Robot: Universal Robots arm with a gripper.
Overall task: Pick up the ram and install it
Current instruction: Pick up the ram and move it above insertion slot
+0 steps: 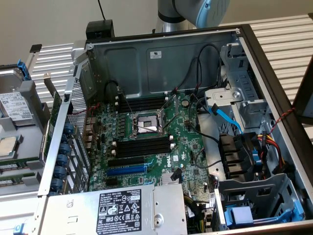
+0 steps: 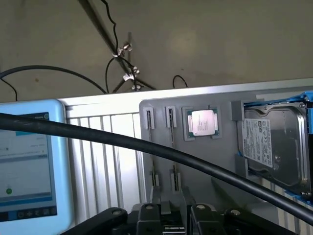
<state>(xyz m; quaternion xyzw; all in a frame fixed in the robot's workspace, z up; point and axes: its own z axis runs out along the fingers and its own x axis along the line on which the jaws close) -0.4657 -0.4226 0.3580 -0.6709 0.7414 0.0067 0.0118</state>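
Note:
My gripper [image 2: 171, 218] shows only at the edge of the wrist view, as dark parts hanging near the grey parts tray [image 2: 225, 196]. It is out of the exterior view, where only the arm [image 1: 195, 10] shows behind the case. The tray's two narrow holders [image 2: 161, 147] each hold a thin green stick. In the exterior view, thin green board strips [image 1: 19, 169] lie in the tray at the left edge, and I cannot tell whether they are the ram. The black motherboard slots [image 1: 142, 147] in the open case stand empty.
The tray also carries a processor [image 2: 202, 122] and a hard drive [image 2: 276, 147]. A tablet screen [image 2: 24, 171] sits beside the tray. A thick black cable [image 2: 146, 144] crosses the wrist view. In the case are a blue expansion slot [image 1: 126, 170], a power supply [image 1: 117, 210] and drive cages [image 1: 254, 196].

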